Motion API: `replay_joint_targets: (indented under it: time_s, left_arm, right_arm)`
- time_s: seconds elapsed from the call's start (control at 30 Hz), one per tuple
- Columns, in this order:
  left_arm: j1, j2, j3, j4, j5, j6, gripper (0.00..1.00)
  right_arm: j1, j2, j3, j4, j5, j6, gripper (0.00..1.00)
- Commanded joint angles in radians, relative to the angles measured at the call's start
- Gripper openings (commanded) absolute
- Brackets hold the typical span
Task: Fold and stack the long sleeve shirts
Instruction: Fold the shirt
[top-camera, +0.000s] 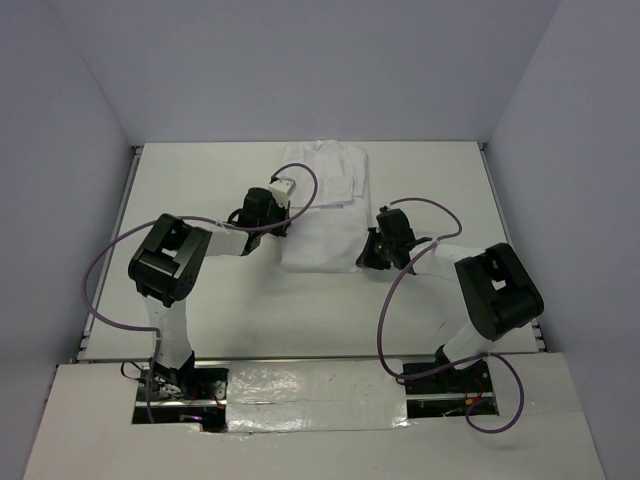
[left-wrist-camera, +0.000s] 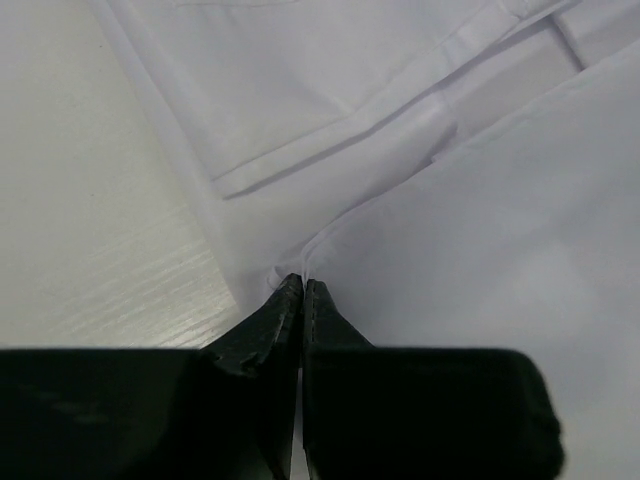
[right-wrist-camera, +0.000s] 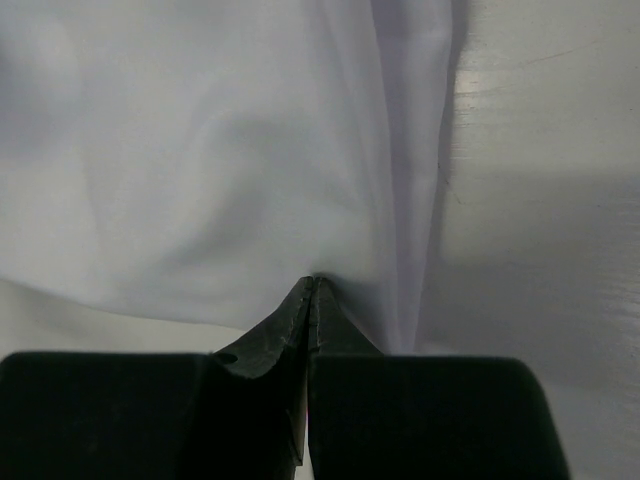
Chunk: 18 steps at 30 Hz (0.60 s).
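Where the arms reach in from the near edge, the left claw (left-wrist-camera: 302, 288) is pinched tight on the left border of the white long sleeve shirt (top-camera: 320, 215). The right claw (right-wrist-camera: 313, 285) nips its right fold. All three views show these grips. Overhead, the shirt lies mid-table (top-camera: 200, 180), stretching toward the far edge.
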Motion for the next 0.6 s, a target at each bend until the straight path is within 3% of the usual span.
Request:
replay_joint_targets:
  time_s: [0.0, 0.13, 0.33, 0.43, 0.57]
  left_arm:
    - [-0.002, 0.012, 0.038, 0.020, -0.041, -0.032, 0.13]
    - [0.000, 0.005, 0.044, 0.014, -0.035, -0.028, 0.15]
    - [-0.002, -0.050, 0.065, 0.049, 0.079, 0.064, 0.44]
    - [-0.002, -0.081, 0.097, 0.089, 0.096, 0.165, 0.54]
    - [-0.005, -0.113, 0.183, -0.004, 0.154, 0.254, 0.60]
  right_arm:
    - [-0.006, 0.019, -0.017, -0.056, 0.030, 0.022, 0.00]
    - [-0.007, 0.013, -0.017, -0.112, 0.050, 0.024, 0.00]
    - [0.002, -0.110, 0.009, -0.089, 0.019, -0.116, 0.02]
    - [0.002, -0.158, 0.084, -0.122, 0.013, -0.212, 0.08]
    - [0.002, -0.193, 0.176, -0.139, -0.017, -0.255, 0.17]
